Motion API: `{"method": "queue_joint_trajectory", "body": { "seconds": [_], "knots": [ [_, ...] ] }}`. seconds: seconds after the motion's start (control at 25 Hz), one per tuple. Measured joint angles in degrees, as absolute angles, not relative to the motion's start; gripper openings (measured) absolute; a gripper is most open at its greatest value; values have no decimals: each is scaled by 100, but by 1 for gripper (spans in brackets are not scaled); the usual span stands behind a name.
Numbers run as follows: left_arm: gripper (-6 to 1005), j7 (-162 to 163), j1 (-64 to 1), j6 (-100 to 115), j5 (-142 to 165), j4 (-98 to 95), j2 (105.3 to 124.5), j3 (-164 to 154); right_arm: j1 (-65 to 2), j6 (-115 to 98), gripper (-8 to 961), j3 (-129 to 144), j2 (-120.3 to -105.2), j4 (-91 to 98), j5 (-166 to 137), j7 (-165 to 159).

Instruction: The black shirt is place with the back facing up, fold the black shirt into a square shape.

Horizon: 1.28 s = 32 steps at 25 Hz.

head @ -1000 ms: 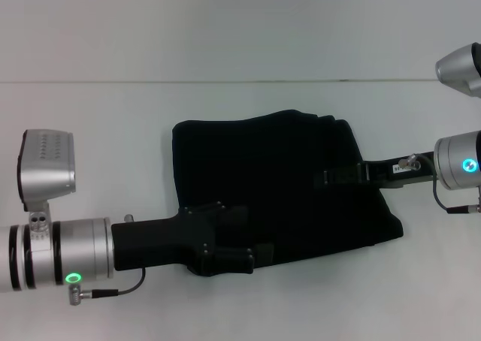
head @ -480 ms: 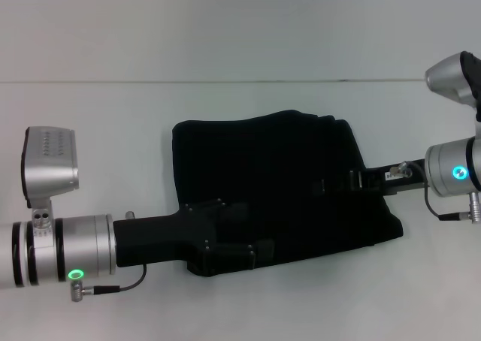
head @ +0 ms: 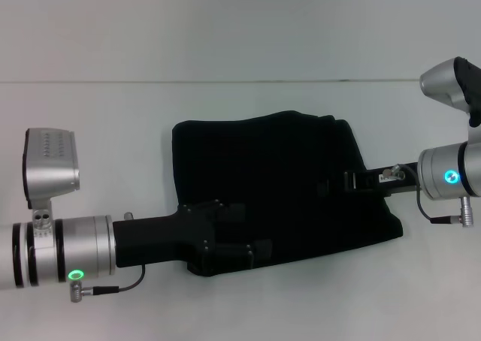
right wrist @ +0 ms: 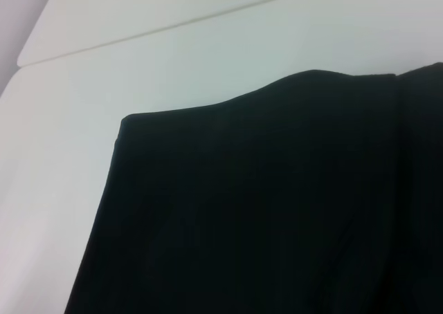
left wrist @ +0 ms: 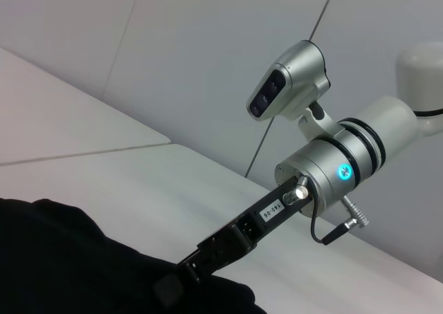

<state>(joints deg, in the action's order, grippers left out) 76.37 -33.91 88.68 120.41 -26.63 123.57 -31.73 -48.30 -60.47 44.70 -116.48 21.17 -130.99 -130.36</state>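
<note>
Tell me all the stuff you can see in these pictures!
black shirt: one, black, folded into a rough block in the middle of the table.
table: one, white, under everything, with a thin seam line running across its far part.
wall: pale grey panels, behind the table in the left wrist view.
left claw: one, black, on a silver arm from the left, low over the shirt's near left part.
right claw: one, black, on a silver arm from the right, lying over the shirt's right part.
wrist cameras: two, silver, one on each arm.
</note>
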Motion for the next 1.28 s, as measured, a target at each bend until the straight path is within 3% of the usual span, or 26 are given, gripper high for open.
{"method": "queue_joint_trajectory", "body": {
  "seconds": [0.24, 0.44, 1.28],
  "knots": [
    [944, 7638, -3377, 8867, 12041, -2662, 12357, -3173, -4809, -6070, 115, 4459, -11658, 2118, -12956, -12924],
    [943, 7659, -3376, 8882, 12041, -2655, 12357, -3173, -4725, -6177, 46, 4456, -11642, 2213, -12598, -12592],
    [940, 7845, -3364, 8939, 11979, -2654, 12359, -3135, -4431, -6934, 46, 4451, -11493, 3143, -12075, -12336]
  ]
}}
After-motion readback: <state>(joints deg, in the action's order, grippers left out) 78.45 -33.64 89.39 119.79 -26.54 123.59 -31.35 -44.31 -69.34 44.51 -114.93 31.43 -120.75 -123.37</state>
